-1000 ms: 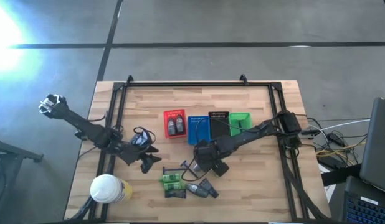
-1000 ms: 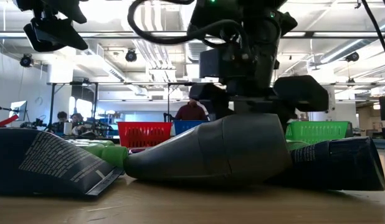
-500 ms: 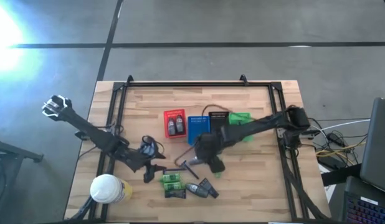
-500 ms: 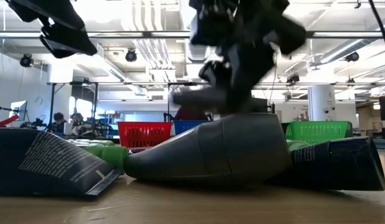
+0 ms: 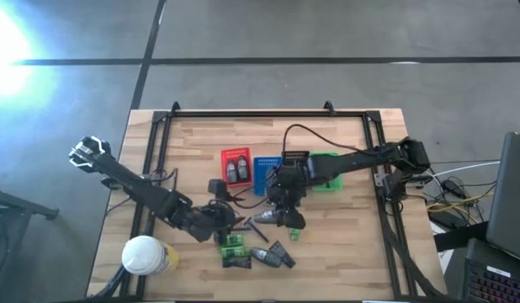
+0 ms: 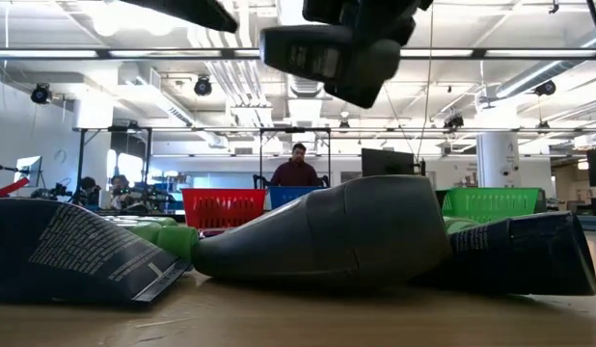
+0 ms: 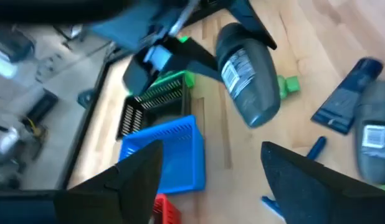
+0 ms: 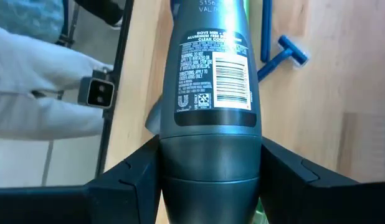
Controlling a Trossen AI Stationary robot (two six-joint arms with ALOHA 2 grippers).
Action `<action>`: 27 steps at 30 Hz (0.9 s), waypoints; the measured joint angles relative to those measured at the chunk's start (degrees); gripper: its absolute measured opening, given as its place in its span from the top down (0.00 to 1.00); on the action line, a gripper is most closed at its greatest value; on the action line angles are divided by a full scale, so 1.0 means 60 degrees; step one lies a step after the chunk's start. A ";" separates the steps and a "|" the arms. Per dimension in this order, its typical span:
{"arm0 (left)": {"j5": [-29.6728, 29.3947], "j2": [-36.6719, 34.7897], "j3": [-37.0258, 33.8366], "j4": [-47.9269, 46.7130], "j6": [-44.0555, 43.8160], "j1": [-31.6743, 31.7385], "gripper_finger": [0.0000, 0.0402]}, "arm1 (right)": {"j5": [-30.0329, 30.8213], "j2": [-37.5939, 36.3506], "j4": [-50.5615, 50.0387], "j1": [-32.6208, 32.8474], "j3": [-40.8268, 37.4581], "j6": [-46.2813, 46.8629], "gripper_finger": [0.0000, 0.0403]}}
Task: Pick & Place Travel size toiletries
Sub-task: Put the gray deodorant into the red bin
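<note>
My right gripper (image 5: pixel 275 217) is shut on a grey oval mini bottle (image 8: pixel 211 112), which hangs in the air above the table in the low view (image 6: pixel 327 53). My left gripper (image 5: pixel 224 215) is open and hovers just left of it, above the pile; its fingers (image 7: pixel 136 180) frame the held bottle (image 7: pixel 248 74). On the table near the front lie a second grey bottle (image 6: pixel 327 236), green packets (image 5: pixel 233 244), dark tubes (image 6: pixel 76 251) and a blue razor stick (image 8: pixel 280 53). Two grey bottles stand in the red basket (image 5: pixel 236 167). My right gripper pinches the grey bottle by its broad lower body (image 8: pixel 211 168) between the two fingers (image 8: pixel 130 180), one on each narrow side. The bottle runs along the fingers, its label toward the wrist camera. It is lifted clear of the table and lies roughly level.
Red, blue (image 5: pixel 267 172), black (image 5: pixel 295 160) and green (image 5: pixel 327 164) baskets stand in a row at mid-table. A white-lidded container (image 5: pixel 142 254) stands at the near left corner. A black frame rail (image 5: pixel 260 114) rims the table. A person (image 6: pixel 298 172) stands in the room behind.
My right gripper has risen with the grey bottle, lifting it clear of the pile and carrying it a little toward the baskets. My left gripper has moved toward the table's right, closing in on the pile and the right gripper.
</note>
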 joint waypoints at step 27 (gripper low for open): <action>-0.0423 0.1562 0.1066 0.2641 0.4320 0.0086 0.51 | -0.1085 -0.0012 0.0993 -0.0062 0.1033 0.1002 0.52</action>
